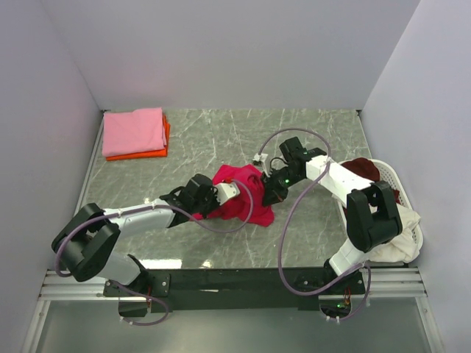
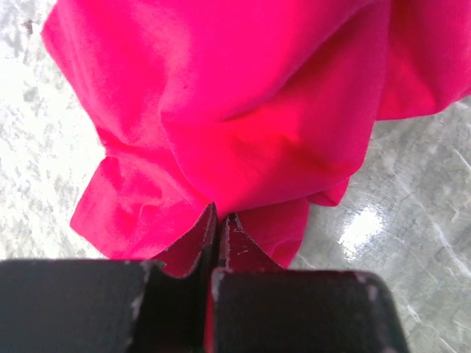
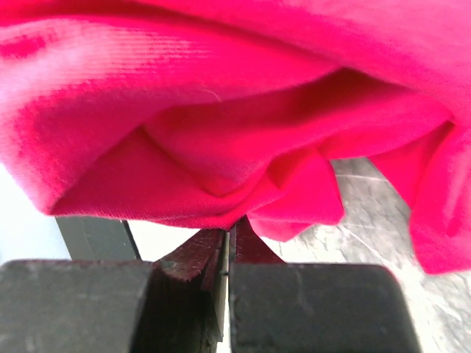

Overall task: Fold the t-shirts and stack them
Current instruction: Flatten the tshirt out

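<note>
Showing the crimson t-shirt (image 1: 239,197) bunched near the middle of the bench, between the two arms. Left gripper (image 2: 218,229): fingers pressed together, pinching a fold on the shirt's left side. Right gripper (image 3: 229,237): fingers likewise clamped on a fold on its right side. Far-left corner: a folded pink t-shirt (image 1: 134,131) lies on top of an orange t-shirt (image 1: 136,155). Right edge: a white basket (image 1: 391,175) holds a maroon t-shirt (image 1: 362,169) and a cream t-shirt (image 1: 401,234).
</note>
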